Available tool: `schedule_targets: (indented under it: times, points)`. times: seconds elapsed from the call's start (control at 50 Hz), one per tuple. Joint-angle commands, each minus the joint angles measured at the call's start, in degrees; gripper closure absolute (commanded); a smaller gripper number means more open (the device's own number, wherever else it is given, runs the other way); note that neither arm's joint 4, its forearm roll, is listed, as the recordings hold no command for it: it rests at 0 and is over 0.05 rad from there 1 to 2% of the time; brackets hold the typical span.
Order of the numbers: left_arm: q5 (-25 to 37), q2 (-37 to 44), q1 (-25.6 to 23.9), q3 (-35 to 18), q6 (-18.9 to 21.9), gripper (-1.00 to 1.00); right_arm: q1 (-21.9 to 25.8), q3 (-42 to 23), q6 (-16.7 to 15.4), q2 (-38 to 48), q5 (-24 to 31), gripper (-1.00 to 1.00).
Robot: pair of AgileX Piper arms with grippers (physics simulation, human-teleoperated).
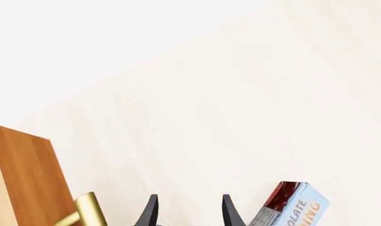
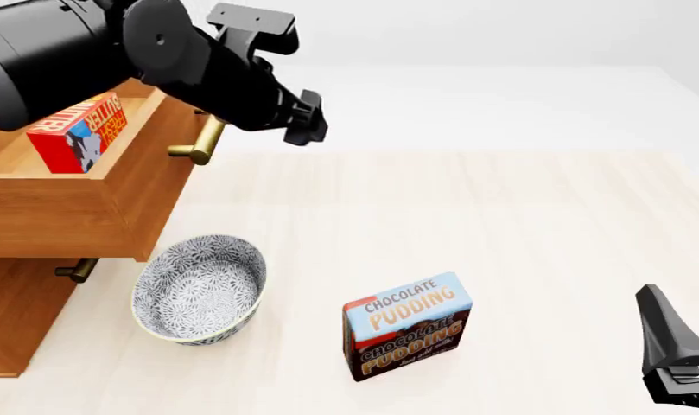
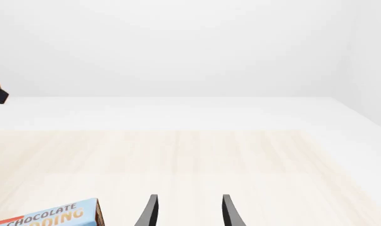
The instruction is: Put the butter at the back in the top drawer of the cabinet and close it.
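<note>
Front view: the small red butter box with orange and blue panels (image 2: 79,132) is seen lying inside the pulled-out top drawer of plain wood (image 2: 84,212) of the medium-brown wooden cabinet (image 2: 15,320), well behind and to the left-arm side of the left gripper (image 2: 307,121). The drawer's brass bar handle (image 2: 200,143) is seen just beside that gripper, not between its jaws. The butter is shown in this view alone.

Left wrist view: the black fingertips (image 1: 149,212) are seen spread apart with nothing between them; jaws released. The brass handle is shown close outside one finger, the blue-and-brown chocolate pudding box (image 1: 291,207) outside the other. Both are cut off by the frame edge.

Right wrist view: the right gripper (image 3: 187,212) is likewise seen parted and empty above the pale wooden table (image 3: 209,160), with only the pudding box's top edge shown.

A blue-and-white patterned ceramic bowl (image 2: 200,290) is recorded as a sliver of rim at the bottom edge of the left wrist view, and in the front view, below the drawer front. There the right gripper is cut off at the corner, and the lower drawers are largely hidden.
</note>
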Motion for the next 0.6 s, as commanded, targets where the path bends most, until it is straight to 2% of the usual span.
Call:
schedule_targets:
  times: [0.02,0.6]
  points:
    - [-0.9,0.5,1.4,1.5,0.4,-1.0,0.0,0.0,0.0,0.0,0.0,-1.0]
    - [-1.7,0.6,4.4,4.2,0.9,-1.0,0.0,0.0,0.0,0.0,0.0,-1.0]
